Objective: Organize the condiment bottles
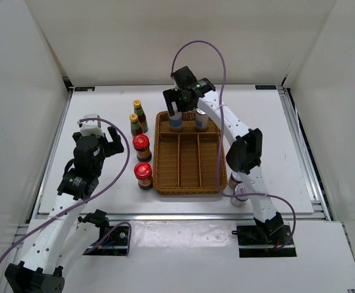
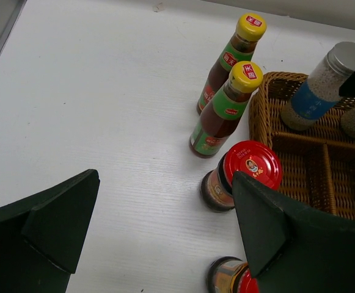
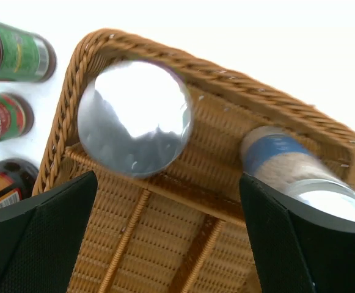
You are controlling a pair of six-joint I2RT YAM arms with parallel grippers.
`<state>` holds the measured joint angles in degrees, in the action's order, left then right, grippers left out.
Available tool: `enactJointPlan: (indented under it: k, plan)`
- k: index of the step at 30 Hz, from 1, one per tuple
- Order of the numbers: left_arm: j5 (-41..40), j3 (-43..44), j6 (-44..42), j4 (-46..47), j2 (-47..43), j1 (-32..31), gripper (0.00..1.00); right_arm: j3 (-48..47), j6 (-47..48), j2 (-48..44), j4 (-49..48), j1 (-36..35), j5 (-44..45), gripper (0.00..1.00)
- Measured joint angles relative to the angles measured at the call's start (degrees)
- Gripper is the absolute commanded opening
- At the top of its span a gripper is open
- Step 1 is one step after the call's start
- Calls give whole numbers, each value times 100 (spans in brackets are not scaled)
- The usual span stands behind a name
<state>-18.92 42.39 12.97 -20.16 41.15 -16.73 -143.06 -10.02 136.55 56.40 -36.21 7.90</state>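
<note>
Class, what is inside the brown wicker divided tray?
Two tall silver-capped blue-white bottles stand in the far compartment of the brown wicker divided tray. The long compartments show bare wicker; the right arm covers part of the right side.

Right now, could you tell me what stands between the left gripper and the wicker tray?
Two red-lidded jars stand upright there, just left of the wicker tray; the top view shows both.

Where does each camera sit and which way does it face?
Top external: above and behind, looking down at the table; both arms show.
Left wrist: raised, facing yellow-capped bottles and red-lidded jars; open jaws show.
Right wrist: slanting down on a silver-capped bottle in the wicker tray; open jaws show.
All three share that tray corner.
</note>
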Motion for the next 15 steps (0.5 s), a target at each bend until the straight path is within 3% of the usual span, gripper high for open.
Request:
enactJointPlan:
  k: [4,7,15]
  plan:
    - [0,0,0,0,46,0,100,-11,57,-326,7,-11,374,100]
    - [0,0,0,0,76,0,100,496,87,-1215,-57,-17,734,100]
    - [-22,0,0,-2,59,0,100,3668,-527,-4868,-341,470,977,100]
